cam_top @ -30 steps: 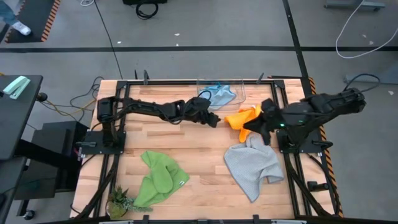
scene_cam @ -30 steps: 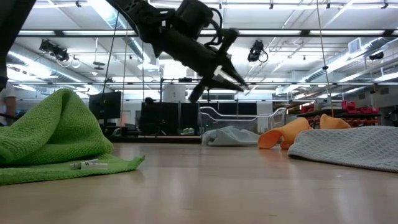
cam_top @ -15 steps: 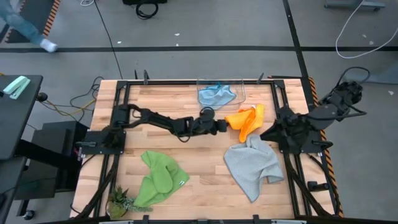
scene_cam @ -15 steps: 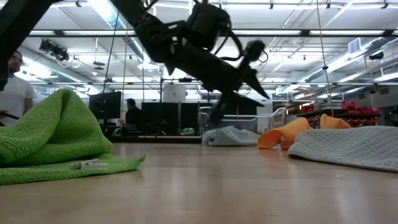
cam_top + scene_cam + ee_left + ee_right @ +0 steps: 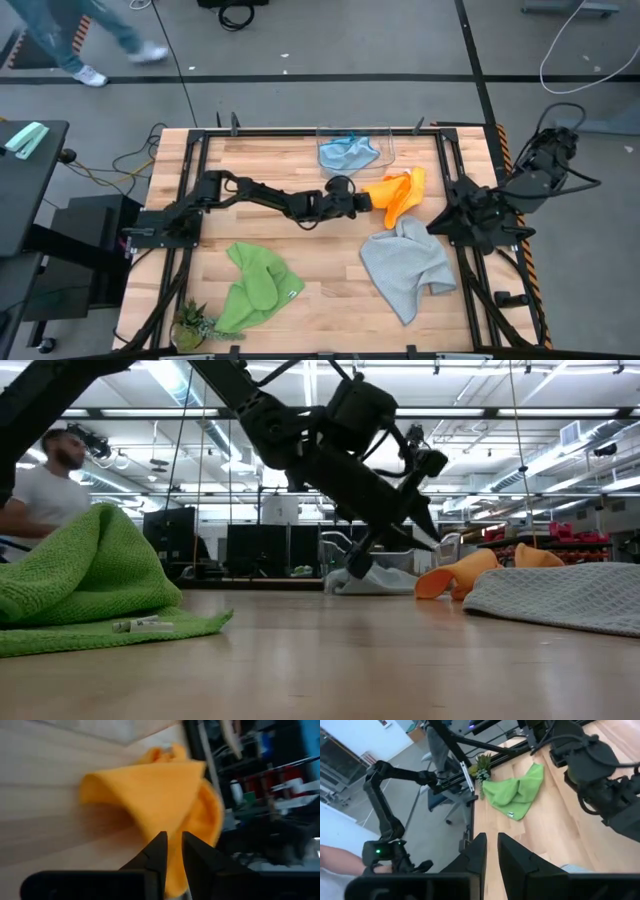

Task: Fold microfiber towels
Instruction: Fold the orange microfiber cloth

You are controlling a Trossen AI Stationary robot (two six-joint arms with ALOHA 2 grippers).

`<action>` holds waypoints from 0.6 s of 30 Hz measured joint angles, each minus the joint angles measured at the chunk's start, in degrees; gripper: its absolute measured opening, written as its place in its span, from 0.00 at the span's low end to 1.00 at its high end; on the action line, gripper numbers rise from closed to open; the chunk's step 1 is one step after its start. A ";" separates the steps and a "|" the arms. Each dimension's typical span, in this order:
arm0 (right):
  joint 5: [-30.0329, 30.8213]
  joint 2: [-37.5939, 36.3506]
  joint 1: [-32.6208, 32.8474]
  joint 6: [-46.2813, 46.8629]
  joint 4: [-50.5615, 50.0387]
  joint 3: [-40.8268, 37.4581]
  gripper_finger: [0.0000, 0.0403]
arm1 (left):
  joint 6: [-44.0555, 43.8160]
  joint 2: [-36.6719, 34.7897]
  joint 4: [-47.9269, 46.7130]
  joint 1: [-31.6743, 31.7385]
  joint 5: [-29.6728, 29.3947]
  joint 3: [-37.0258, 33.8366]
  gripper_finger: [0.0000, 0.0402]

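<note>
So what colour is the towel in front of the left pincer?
Yellow-orange towel, clearest in the left wrist view.
</note>
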 joint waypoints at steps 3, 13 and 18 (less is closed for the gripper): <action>-0.04 -0.09 1.18 0.00 0.01 0.00 0.13 | -2.10 0.08 -0.94 0.07 -0.04 -0.08 0.16; 0.33 -0.07 3.46 -0.22 0.03 0.00 0.13 | -6.68 0.06 -3.17 1.79 -0.40 -0.08 0.15; 0.36 -0.07 3.47 -1.34 0.03 0.00 0.13 | -7.84 0.06 -3.09 2.29 1.12 -0.08 0.13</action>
